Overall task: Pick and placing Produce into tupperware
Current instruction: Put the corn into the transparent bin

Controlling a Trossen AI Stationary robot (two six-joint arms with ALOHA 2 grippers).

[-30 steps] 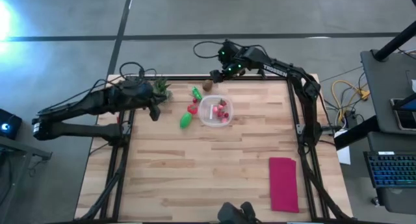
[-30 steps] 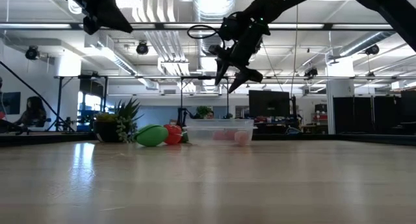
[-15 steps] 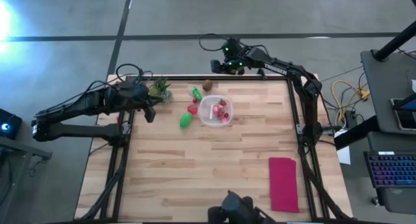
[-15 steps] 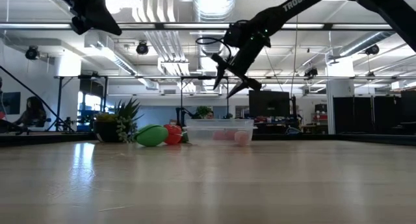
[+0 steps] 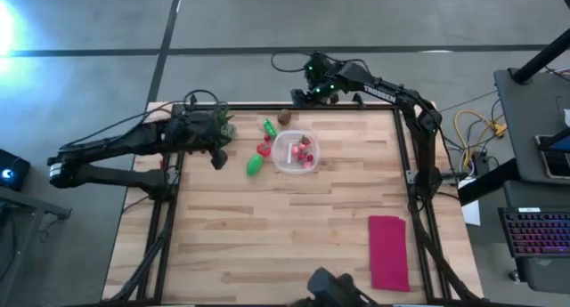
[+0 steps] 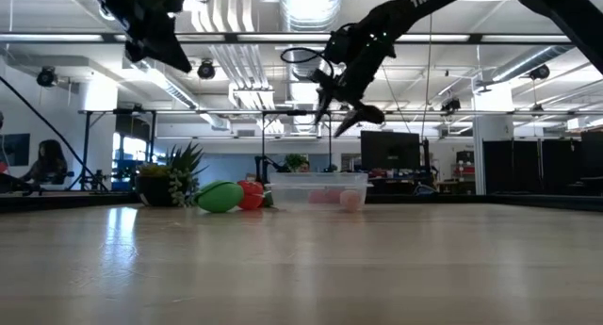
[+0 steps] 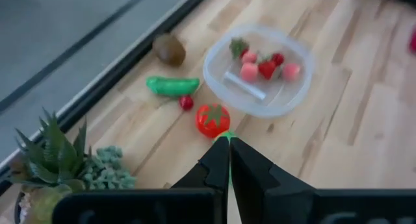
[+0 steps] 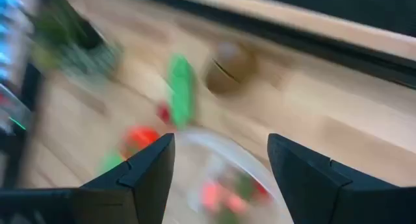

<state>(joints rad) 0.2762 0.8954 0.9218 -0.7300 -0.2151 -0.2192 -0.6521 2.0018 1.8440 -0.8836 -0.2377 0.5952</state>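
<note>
Two robot arms work over a wooden table strewn with toy produce; the clear tupperware sits near the table's far edge, already holding several small red pieces. Outside it lie a brown piece at the far edge, a green cucumber-like piece beside it, a small red berry, a red tomato just left of the container, and a second green piece a little nearer.

The right gripper hangs high over the far edge, close above the brown piece, its fingers spread wide and empty; within the last second it has barely shifted, which suggests a pause near that item rather than a grasp under way.

The left gripper has meanwhile sunk a little beside the potted plant, and now hovers left of the second green piece; its fingers are pressed together, nothing between them, pointing at the tomato.

The container and the loose pieces have not shifted in that time; judged from the table, five items are left to load, and neither arm carries one yet.

A magenta cloth lies well apart at the near right.
</note>
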